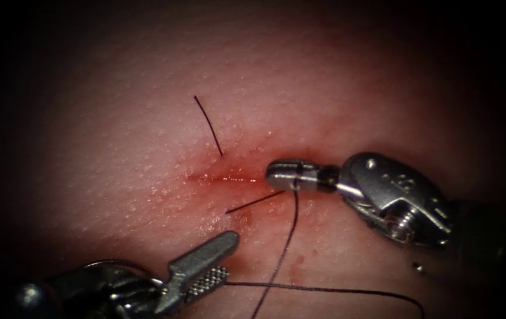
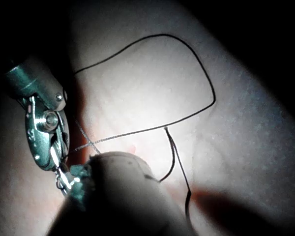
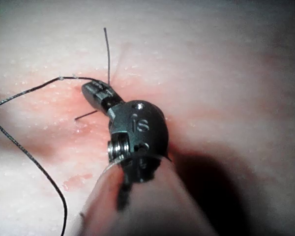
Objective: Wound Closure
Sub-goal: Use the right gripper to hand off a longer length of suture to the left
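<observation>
Right pincer grips thread hanging toward viewer; left pincer gapes empty.

Endoscope view: light pooled at centre on tissue, falling off to black vignette at all edges. Small wet glints along cut. Bright highlights on right tool metal; left tool dimmer, its base in shadow. Left wrist view: hard spotlight, deep black surround, near shaft blurred. Right wrist view: even pale light, dark shadow beside blurred shaft.
</observation>
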`<state>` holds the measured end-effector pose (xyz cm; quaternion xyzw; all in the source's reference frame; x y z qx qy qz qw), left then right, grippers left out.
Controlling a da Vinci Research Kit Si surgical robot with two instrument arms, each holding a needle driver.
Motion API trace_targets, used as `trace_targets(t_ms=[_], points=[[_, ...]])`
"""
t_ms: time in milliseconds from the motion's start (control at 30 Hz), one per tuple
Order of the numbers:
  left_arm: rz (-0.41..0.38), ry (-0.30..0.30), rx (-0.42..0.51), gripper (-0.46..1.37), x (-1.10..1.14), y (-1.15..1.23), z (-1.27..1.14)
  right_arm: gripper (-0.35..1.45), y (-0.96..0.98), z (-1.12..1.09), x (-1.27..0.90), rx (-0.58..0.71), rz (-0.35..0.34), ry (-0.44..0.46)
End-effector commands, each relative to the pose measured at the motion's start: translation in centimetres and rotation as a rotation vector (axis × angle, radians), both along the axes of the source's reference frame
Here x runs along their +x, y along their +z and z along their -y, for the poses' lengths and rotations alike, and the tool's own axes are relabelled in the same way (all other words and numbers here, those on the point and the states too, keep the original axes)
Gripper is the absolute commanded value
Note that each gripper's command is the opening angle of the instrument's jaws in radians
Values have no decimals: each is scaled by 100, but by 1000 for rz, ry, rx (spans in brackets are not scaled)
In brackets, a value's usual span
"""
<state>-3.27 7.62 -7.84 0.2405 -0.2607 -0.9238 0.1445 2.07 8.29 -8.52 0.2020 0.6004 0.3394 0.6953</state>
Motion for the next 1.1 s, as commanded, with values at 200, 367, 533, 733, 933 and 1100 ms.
trace_targets(t_ms=[200, 367, 533, 733, 933, 1100], points=[[0, 8, 0, 25, 0, 0, 0, -35, -2, 0, 2, -5, 4, 4], [0, 39, -11, 26, -1, 0, -1, -35, -3, 0, 4, -11, 5, 3], [12, 70, -21, 25, -5, 2, -5, -35, -3, 0, 4, -12, 7, 5], [30, 87, -24, 29, -13, 10, -15, -35, -3, -1, 4, -10, 7, 7], [67, 129, -45, 35, -22, 24, -15, -35, -5, -7, 4, -2, 10, 13], [90, 179, -50, 36, -27, 33, -10, -35, -6, -13, 10, 6, 9, 8]])
